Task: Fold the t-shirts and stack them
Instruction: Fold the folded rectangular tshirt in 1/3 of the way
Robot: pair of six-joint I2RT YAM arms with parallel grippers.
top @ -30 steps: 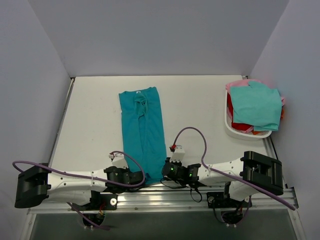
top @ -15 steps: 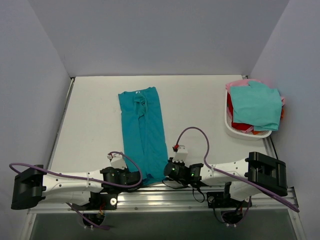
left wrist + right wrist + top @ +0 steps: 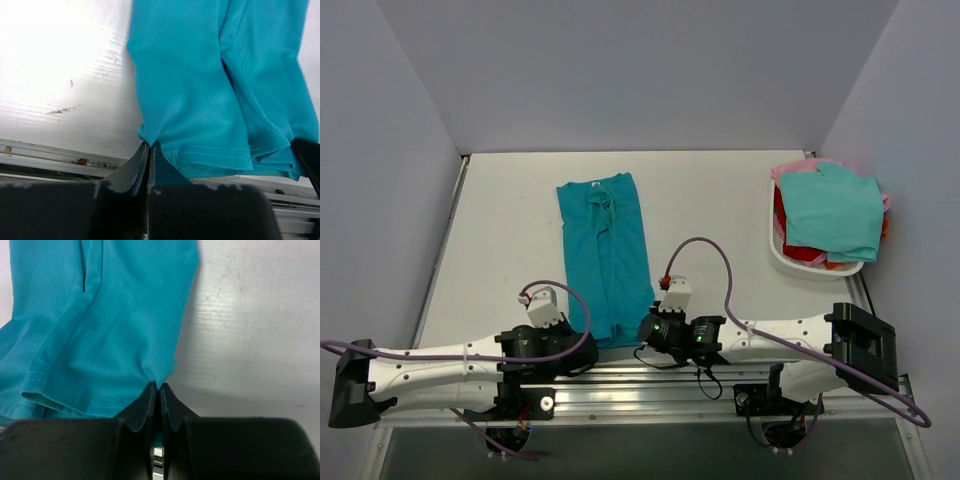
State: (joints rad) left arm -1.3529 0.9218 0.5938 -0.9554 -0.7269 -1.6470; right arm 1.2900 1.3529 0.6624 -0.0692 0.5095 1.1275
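The deep teal-blue t-shirt [image 3: 605, 255] lies folded lengthwise into a long strip on the white table, collar at the far end. My left gripper [image 3: 582, 338] is shut on the near left corner of its hem [image 3: 150, 142]. My right gripper [image 3: 642, 332] is shut on the near right corner of the hem [image 3: 158, 385]. Both hold the hem just above the table's near edge, and the cloth [image 3: 220, 100] bunches a little between them. The lighter aqua-green t-shirt [image 3: 832, 212] lies on top of red and pink shirts in the basket at the right.
The white plastic basket [image 3: 790, 262] stands at the table's right edge. A metal rail [image 3: 640, 385] runs along the near edge under both arms. Grey walls close in the left, back and right sides.
Both grippers have moved a little away from the near edge, taking the hem with them. The left arm has swung left and the shirt's near end now looks shorter.
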